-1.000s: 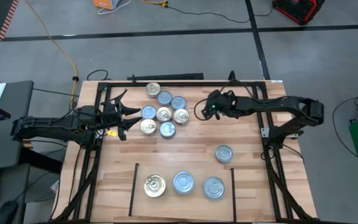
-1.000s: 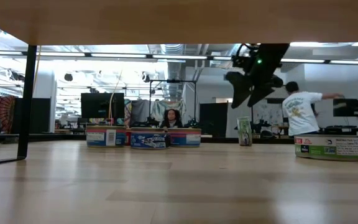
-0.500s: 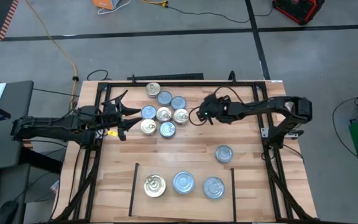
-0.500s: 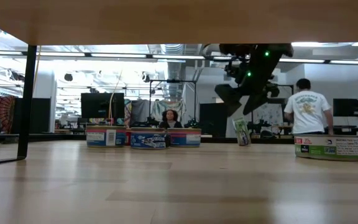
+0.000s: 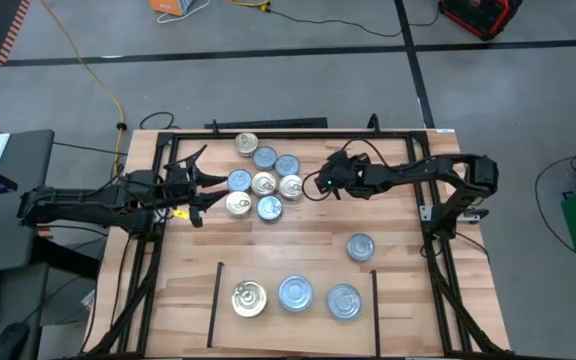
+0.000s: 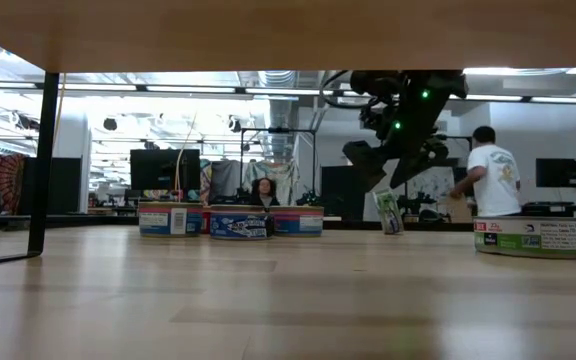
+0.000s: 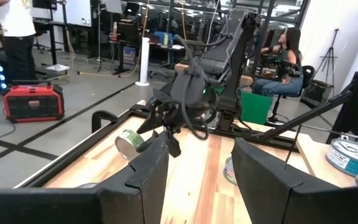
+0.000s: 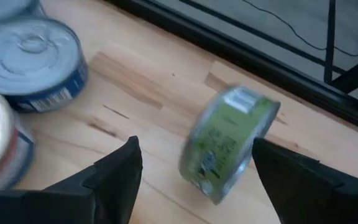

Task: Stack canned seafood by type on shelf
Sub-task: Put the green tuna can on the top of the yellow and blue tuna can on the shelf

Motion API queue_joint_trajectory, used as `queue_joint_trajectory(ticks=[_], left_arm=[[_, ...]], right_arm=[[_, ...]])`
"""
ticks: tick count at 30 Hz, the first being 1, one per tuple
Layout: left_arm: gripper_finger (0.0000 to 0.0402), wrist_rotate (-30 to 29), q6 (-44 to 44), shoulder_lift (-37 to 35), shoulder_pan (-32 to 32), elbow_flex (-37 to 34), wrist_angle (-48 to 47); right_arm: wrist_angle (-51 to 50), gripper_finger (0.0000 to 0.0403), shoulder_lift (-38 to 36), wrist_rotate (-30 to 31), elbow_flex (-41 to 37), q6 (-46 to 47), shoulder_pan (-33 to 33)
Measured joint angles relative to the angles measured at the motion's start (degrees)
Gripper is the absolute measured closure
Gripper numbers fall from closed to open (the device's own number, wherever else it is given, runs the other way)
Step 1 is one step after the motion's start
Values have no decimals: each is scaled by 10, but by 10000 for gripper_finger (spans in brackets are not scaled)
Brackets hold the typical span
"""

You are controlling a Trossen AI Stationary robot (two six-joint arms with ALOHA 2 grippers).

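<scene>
green tin (image 8: 232, 144) | on edge, tilted, axis near-level | right pincer (image 8: 194, 171) apart

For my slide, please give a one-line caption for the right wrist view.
Open right gripper above a green-labelled can standing on its edge, beside a blue-sided can.

Around your bench (image 5: 298, 235) you see a grey concrete floor (image 5: 298, 85) crossed by dark lines, with a yellow cable (image 5: 93, 72) trailing at upper left and a red case (image 5: 480, 14) at upper right. Across the room, ceiling strip lights (image 6: 198, 91) glow; one person (image 6: 264, 192) sits, another in a white shirt (image 6: 492, 180) stands at right.
</scene>
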Motion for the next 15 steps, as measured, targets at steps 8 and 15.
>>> queue_joint_trajectory(ticks=[8,15], left_arm=[[233,16,-4,0,0,0,0],[233,17,-2,-1,0,0,-2]], right_arm=[[1,72,43,21,0,9,-4],[-11,72,54,65,0,15,-8]])
